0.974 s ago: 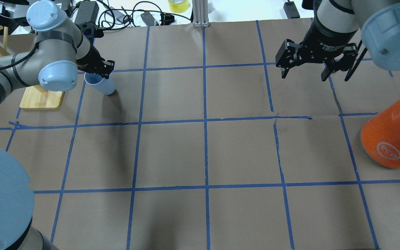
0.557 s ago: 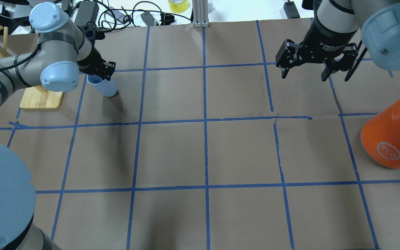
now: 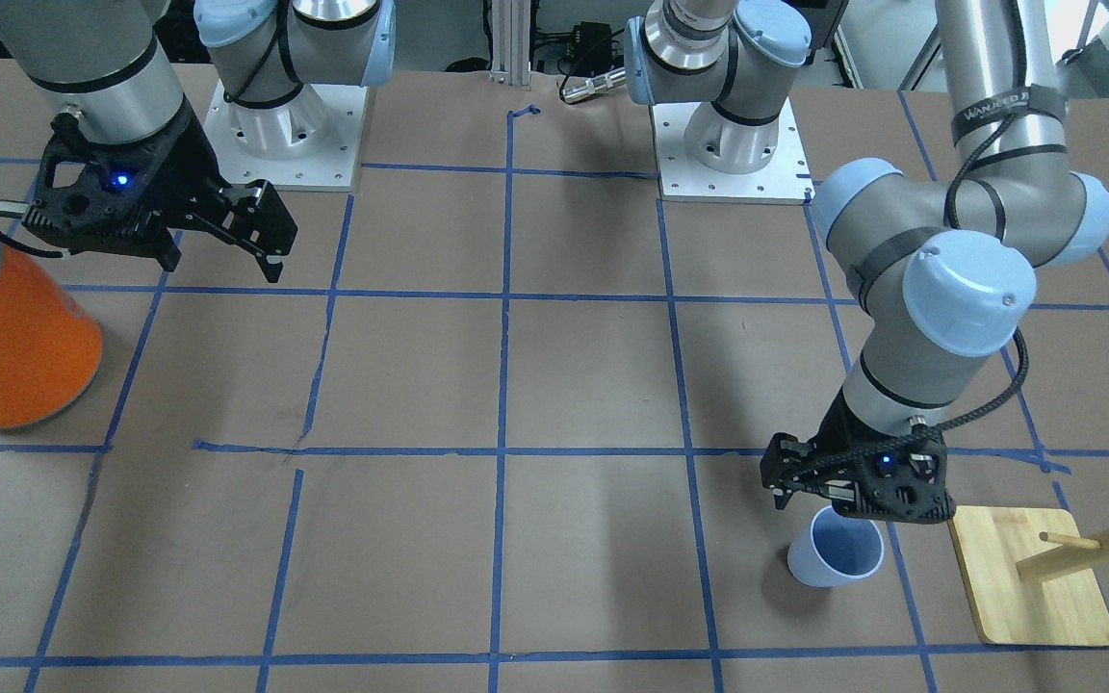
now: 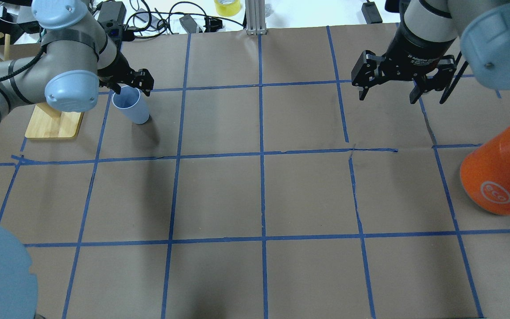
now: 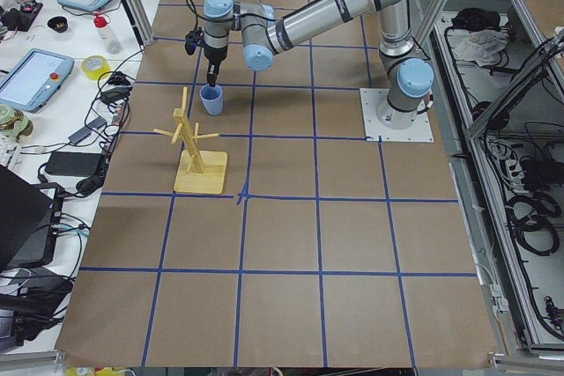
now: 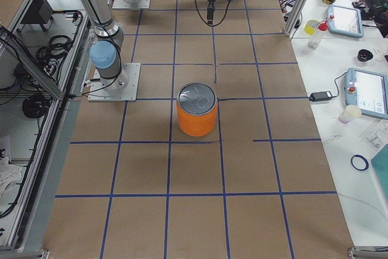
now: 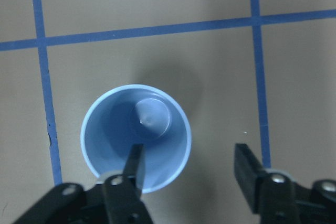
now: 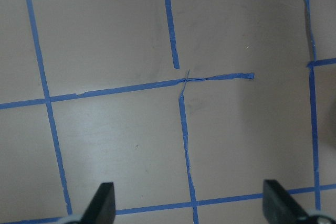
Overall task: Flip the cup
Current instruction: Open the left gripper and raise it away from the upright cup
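The pale blue cup (image 4: 131, 106) stands upright, mouth up, on the brown paper at the far left; it also shows in the front view (image 3: 836, 560) and the left wrist view (image 7: 136, 137). My left gripper (image 7: 190, 169) is open and just above the cup. One of its fingers (image 7: 135, 163) is over the cup's mouth at the rim, and the other is outside the wall. It also shows in the overhead view (image 4: 129, 85). My right gripper (image 4: 388, 95) is open and empty, high over the far right of the table.
A wooden peg rack on a board (image 4: 53, 124) stands just left of the cup. A big orange can (image 4: 498, 177) with a silver top stands at the right edge. Cables and boxes lie beyond the table's far edge.
My left gripper has let go of the cup's rim, opened and lifted a little. The cup still stands upright. The right arm has not moved.
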`<action>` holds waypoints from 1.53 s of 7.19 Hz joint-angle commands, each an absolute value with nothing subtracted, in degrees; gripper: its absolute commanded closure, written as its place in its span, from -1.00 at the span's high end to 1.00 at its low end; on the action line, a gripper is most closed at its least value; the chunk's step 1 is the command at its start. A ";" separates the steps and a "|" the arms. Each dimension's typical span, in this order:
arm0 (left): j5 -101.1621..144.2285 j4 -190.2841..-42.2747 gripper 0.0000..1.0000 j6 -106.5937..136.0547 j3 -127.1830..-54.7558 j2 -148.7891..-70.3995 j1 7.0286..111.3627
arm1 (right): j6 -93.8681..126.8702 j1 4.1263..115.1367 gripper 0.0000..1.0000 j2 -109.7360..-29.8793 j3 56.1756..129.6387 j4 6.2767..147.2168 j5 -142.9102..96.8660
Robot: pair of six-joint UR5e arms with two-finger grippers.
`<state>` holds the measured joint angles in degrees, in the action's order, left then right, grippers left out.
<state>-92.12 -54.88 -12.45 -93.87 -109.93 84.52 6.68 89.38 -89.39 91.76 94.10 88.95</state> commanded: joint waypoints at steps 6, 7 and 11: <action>-90.79 -88.15 1.00 -9.84 -88.60 -87.63 88.33 | 6.68 89.38 1.00 -89.38 91.76 93.87 89.03; -91.05 -87.98 1.00 -9.84 -88.59 -87.63 88.42 | 6.59 89.38 1.00 -89.47 91.76 93.95 89.47; -91.41 -84.38 1.00 -9.76 -87.72 -87.10 87.72 | 6.50 89.56 1.00 -89.39 91.76 93.78 90.97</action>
